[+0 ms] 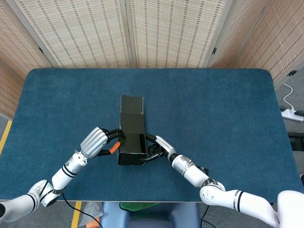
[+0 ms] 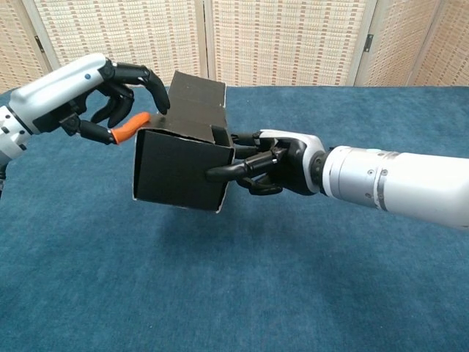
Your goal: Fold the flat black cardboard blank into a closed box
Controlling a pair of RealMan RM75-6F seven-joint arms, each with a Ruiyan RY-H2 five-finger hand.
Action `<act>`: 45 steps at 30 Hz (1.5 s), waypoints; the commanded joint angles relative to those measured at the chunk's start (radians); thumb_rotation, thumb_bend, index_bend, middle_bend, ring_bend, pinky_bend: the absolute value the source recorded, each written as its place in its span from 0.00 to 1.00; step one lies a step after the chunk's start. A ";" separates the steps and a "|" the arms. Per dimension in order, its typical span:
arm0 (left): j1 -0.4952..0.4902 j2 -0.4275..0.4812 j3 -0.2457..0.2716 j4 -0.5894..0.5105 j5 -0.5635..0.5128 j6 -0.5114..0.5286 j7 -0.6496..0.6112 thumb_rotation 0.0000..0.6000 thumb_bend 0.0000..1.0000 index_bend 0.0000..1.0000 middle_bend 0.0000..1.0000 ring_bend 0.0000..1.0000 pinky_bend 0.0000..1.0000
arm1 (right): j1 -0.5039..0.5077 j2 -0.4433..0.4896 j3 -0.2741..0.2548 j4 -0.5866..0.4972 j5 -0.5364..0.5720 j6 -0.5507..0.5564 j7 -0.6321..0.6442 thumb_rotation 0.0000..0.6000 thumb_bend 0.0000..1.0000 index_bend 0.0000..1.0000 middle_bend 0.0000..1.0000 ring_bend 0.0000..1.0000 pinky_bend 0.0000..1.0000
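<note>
Two hands: both work on one black box (image 2: 179, 169), partly formed and lifted clear of the bench (image 1: 218, 109).
Box position: between the hands, near the front middle of the bench; its long axis runs away from the robot, with an unfolded panel (image 1: 131, 105) reaching toward the far side.
Right hand (image 2: 275, 163): clamped on the box's right side, one finger laid along the near face, the rest gripping the edge behind it.
Left hand (image 2: 110, 92): at the box's upper left edge, fingers curled over the top panel and the orange-tipped thumb (image 2: 132, 126) against the left wall; it probably presses rather than grips, though the contact is hard to read.
Key relation: the box lies right of the left hand and left of the right hand, both about equally near.
Step, as a guess: closing the left side flap while the right hand steadies.
Arm pose: both forearms reach in low from the near corners, converging on the box.
</note>
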 commanded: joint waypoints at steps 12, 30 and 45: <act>-0.015 0.005 0.040 0.042 0.020 0.015 0.063 1.00 0.49 0.40 0.46 0.70 0.80 | 0.025 -0.012 -0.024 0.043 -0.006 0.024 0.030 1.00 0.35 0.62 0.65 0.77 1.00; -0.051 0.004 0.060 0.054 0.038 0.029 0.118 1.00 0.34 0.39 0.42 0.70 0.78 | 0.050 -0.010 -0.054 0.080 -0.033 0.080 0.044 1.00 0.35 0.62 0.65 0.77 1.00; -0.078 -0.115 0.123 0.297 0.092 0.047 0.128 1.00 0.34 0.43 0.44 0.70 0.79 | 0.090 -0.098 -0.108 0.197 -0.056 0.185 -0.052 1.00 0.35 0.62 0.65 0.77 1.00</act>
